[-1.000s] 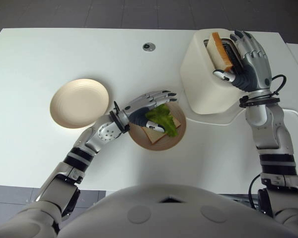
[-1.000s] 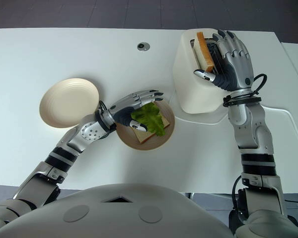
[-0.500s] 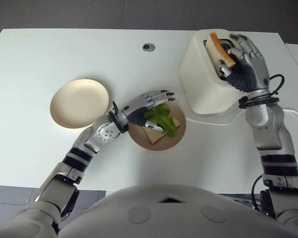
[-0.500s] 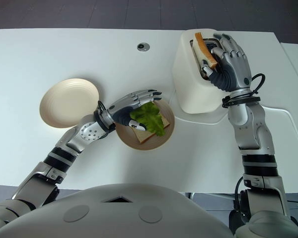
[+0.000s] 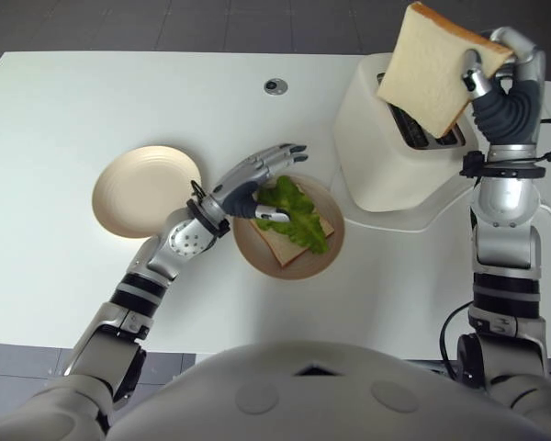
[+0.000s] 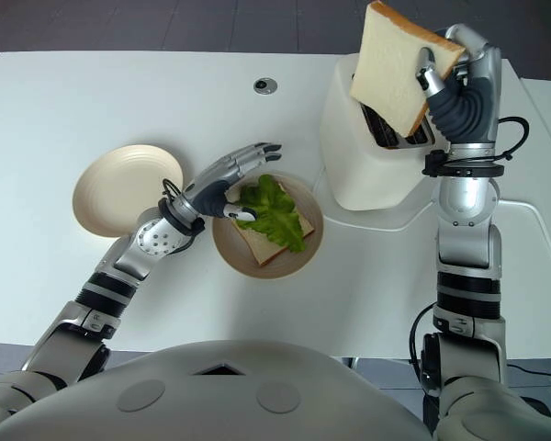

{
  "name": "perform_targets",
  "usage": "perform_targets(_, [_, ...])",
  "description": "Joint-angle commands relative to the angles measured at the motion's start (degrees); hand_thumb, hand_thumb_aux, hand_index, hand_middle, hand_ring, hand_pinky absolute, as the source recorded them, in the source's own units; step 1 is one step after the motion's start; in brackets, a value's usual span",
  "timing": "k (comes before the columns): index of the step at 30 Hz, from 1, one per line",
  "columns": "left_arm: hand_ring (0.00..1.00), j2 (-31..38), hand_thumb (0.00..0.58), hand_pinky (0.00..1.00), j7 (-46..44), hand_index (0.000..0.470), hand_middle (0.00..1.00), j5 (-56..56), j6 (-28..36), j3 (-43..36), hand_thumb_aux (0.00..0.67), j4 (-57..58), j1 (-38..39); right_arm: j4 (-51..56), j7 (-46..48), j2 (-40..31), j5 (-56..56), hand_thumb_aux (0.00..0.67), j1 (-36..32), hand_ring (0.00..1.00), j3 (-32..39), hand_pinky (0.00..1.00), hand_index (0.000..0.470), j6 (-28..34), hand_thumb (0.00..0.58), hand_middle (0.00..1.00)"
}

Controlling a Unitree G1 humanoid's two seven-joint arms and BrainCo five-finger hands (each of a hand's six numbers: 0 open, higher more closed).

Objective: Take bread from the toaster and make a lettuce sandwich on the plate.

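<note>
My right hand (image 5: 498, 81) is shut on a white bread slice (image 5: 436, 66), held tilted in the air above the cream toaster (image 5: 376, 161). The toaster's slots (image 5: 424, 129) lie just below the slice. On the tan plate (image 5: 333, 250) lies another bread slice (image 5: 289, 246) with a green lettuce leaf (image 5: 296, 213) on top. My left hand (image 5: 250, 182) hovers at the plate's left rim, fingers spread and open, its thumb close beside the lettuce.
A second, bare cream plate (image 5: 147, 190) sits left of the sandwich plate. A small round fitting (image 5: 275, 87) is set in the table at the back. The toaster's white cable (image 5: 441, 213) runs along the table toward the right edge.
My right hand has pulled the bread slice up out of the toaster and raised it high. My left hand has drawn slightly left.
</note>
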Motion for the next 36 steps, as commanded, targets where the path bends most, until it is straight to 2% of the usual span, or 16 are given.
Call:
perform_targets(1, [0.00,-1.05,0.000,0.00,1.22,0.000,0.00,-5.59,0.35,4.22,0.000,-1.66,-0.07,-2.10,3.66,1.92,9.67,0.670,-0.19,1.00,-2.24,1.00,0.470,-0.75,0.580,1.00])
perform_targets(3, [0.00,-1.76,0.000,0.00,1.62,0.000,0.00,-8.97,0.12,6.43,0.000,-1.92,-0.46,-3.63,6.63,2.86,15.37,0.670,0.37,1.00,-2.32,1.00,0.470,0.25,0.580,1.00])
perform_targets(7, [0.00,-2.96,0.000,0.00,1.40,0.000,0.00,-16.15,-0.61,10.11,0.000,-3.85,-0.60,-7.22,15.39,6.25,30.65,0.670,4.44,1.00,1.17,1.00,0.470,7.38,0.580,1.00])
perform_targets(10, [0.00,-3.12,0.000,0.00,-1.10,0.000,0.00,-23.00,-0.63,11.87,0.000,-4.94,-0.60,-10.42,21.55,6.05,35.17,0.670,7.54,1.00,4.72,1.00,0.470,11.44,0.580,1.00])
perform_targets(17, [0.00,-2.67,0.000,0.00,-12.05,0.000,0.00,-41.39,-1.91,12.90,0.000,-9.38,1.62,-12.24,34.99,-1.92,29.47,0.670,7.29,1.00,12.31,1.00,0.470,15.88,0.580,1.00])
perform_targets(23, [0.00,0.22,0.000,0.00,-29.01,0.000,0.00,-60.30,0.61,11.79,0.000,-18.02,7.26,-8.38,44.09,-6.68,22.29,0.670,4.28,1.00,19.35,1.00,0.470,16.04,0.580,1.00])
perform_targets(27, [0.00,1.98,0.000,0.00,-39.04,0.000,0.00,-62.09,-0.12,9.61,0.000,-21.48,10.95,-3.72,47.91,-4.90,20.99,0.670,0.09,1.00,23.37,1.00,0.470,16.47,0.580,1.00])
perform_targets(33, [0.00,2.39,0.000,0.00,-48.01,0.000,0.00,-58.79,-0.38,5.77,0.000,-22.04,14.01,3.60,50.60,-2.90,18.60,0.670,-3.33,1.00,26.77,1.00,0.470,15.35,0.580,1.00])
perform_targets(36, [0.00,2.53,0.000,0.00,-50.31,0.000,0.00,-49.89,-2.30,3.28,0.000,-18.00,14.46,7.11,50.90,-2.20,16.28,0.670,-4.02,1.00,28.10,1.00,0.470,13.86,0.580,1.00])
